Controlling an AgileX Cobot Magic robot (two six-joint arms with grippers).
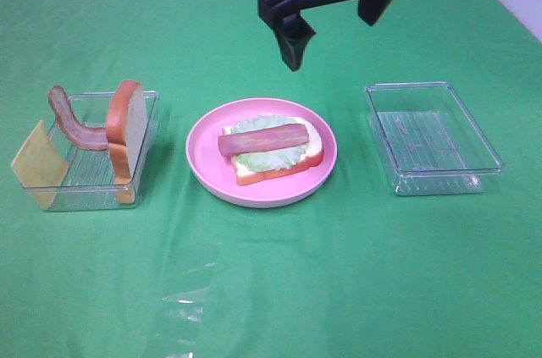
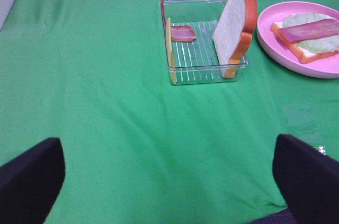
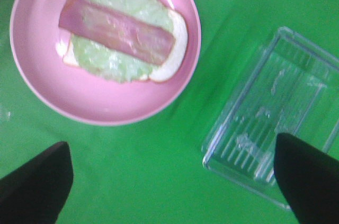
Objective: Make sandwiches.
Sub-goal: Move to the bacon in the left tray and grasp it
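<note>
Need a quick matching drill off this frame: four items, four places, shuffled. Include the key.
Items
1. cheese
2. bread slice
3. flat bacon
4. right tray

Places or states
A. lying on the lettuce on the plate
B. clear plastic, right of the plate in the high view
C. leaning at the outer end of the left tray
D. standing on edge in the left tray

Pairs: 1-C, 2-D, 3-A, 4-B
</note>
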